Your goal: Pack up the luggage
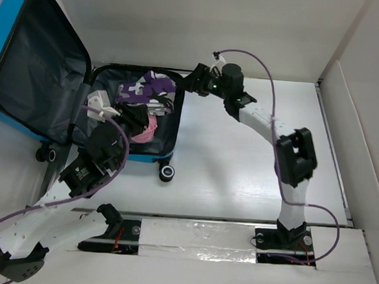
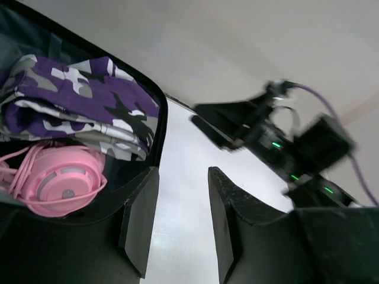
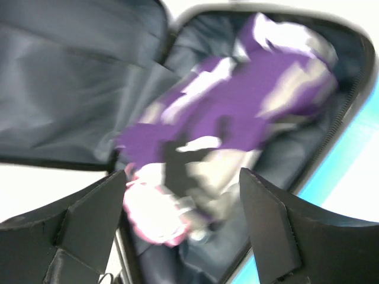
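Observation:
The luggage [image 1: 5, 31], a bright blue suitcase, lies open at the left with its grey-lined lid propped up. Its lower half holds a folded purple-and-white camouflage cloth [image 1: 147, 90] and pink headphones [image 1: 150, 129]. My left gripper [image 1: 134, 117] hovers over the headphones, open, with nothing between its fingers; its wrist view shows the cloth [image 2: 77, 106] and the headphones [image 2: 59, 180] to the left. My right gripper [image 1: 184, 83] stands at the suitcase's right rim, jaws wide open and empty. Its blurred view looks down on the cloth [image 3: 249, 100], the headphones [image 3: 154, 213] and the blue shell [image 3: 334, 177].
The suitcase's black wheels [image 1: 167, 173] rest on the white table at its near side. A white partition wall [image 1: 346, 127] borders the table on the right. A taped strip [image 1: 196, 237] runs along the near edge between the arm bases.

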Controlling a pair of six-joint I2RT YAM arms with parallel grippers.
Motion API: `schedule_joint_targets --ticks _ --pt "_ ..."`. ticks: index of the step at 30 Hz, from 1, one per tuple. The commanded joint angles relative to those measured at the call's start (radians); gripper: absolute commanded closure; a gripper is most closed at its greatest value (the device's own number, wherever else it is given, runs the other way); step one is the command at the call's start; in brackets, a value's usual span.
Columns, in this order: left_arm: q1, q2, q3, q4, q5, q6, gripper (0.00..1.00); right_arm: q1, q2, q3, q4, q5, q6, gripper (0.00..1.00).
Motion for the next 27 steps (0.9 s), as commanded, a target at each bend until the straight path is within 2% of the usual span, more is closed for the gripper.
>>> schedule_joint_targets --ticks 1,2,3,4,5,6,7,8,10,11,14,15,16,17,18,19,21,22,23,24,27 --pt "0.041 0.091 0.098 0.007 0.006 -0.014 0.64 -0.009 -0.255 -0.132 0.063 0.024 -0.127 0.21" --pt "0.057 0.119 0.118 0.007 0.035 -0.015 0.65 -0.009 -0.368 -0.197 0.089 0.038 -0.164 0.28" --pt "0.098 0.148 0.138 -0.018 0.093 -0.018 0.66 -0.009 -0.428 -0.267 0.103 0.055 -0.178 0.41" --pt "0.130 0.218 0.200 -0.047 0.123 -0.024 0.68 -0.009 -0.485 -0.419 0.122 0.088 -0.192 0.79" --pt "0.170 0.251 0.236 -0.079 0.158 -0.032 0.78 0.002 -0.542 -0.496 0.158 0.113 -0.207 0.95" --pt "0.214 0.280 0.263 -0.140 0.245 -0.035 0.91 0.002 -0.644 -0.568 0.170 0.133 -0.215 1.00" --pt "0.303 0.321 0.306 -0.175 0.272 -0.043 1.00 0.011 -0.689 -0.637 0.184 0.159 -0.226 1.00" --pt "0.343 0.331 0.322 -0.218 0.273 -0.053 1.00 0.011 -0.732 -0.759 0.201 0.168 -0.240 1.00" --pt "0.473 0.306 0.343 -0.315 0.278 -0.038 1.00 -0.001 -0.838 -0.855 0.207 0.161 -0.258 1.00" --pt "0.501 0.288 0.350 -0.341 0.272 -0.032 1.00 -0.029 -0.864 -0.918 0.189 0.152 -0.296 1.00" --pt "0.544 0.225 0.373 -0.507 0.076 -0.062 1.00 -0.072 -0.943 -0.975 0.140 0.130 -0.368 1.00" --pt "0.545 0.211 0.373 -0.621 -0.067 -0.098 1.00 -0.104 -0.955 -1.001 0.130 0.129 -0.375 1.00" --pt "0.545 0.179 0.364 -0.678 -0.152 -0.131 1.00 -0.118 -0.975 -1.014 0.124 0.130 -0.373 1.00" --pt "0.545 0.162 0.357 -0.725 -0.290 -0.197 0.90 -0.130 -0.980 -1.026 0.153 0.116 -0.367 1.00" --pt "0.545 0.133 0.348 -0.792 -0.343 -0.207 0.82 -0.151 -0.977 -1.043 0.179 0.069 -0.358 1.00" --pt "0.555 0.124 0.345 -0.814 -0.395 -0.210 0.82 -0.162 -0.976 -1.041 0.179 0.037 -0.358 1.00" --pt "0.570 0.122 0.348 -0.841 -0.482 -0.181 0.73 -0.172 -0.963 -1.038 0.190 -0.022 -0.349 1.00" --pt "0.571 0.136 0.351 -0.855 -0.515 -0.185 0.69 -0.181 -0.960 -1.038 0.195 -0.048 -0.347 0.99" --pt "0.571 0.150 0.351 -0.864 -0.538 -0.190 0.57 -0.181 -0.960 -1.040 0.199 -0.052 -0.338 0.99" --pt "0.571 0.162 0.354 -0.883 -0.565 -0.196 0.52 -0.181 -0.963 -1.043 0.207 -0.054 -0.335 0.99" --pt "0.571 0.226 0.394 -0.933 -0.623 -0.224 0.45 -0.181 -0.983 -1.052 0.215 -0.062 -0.324 0.98"
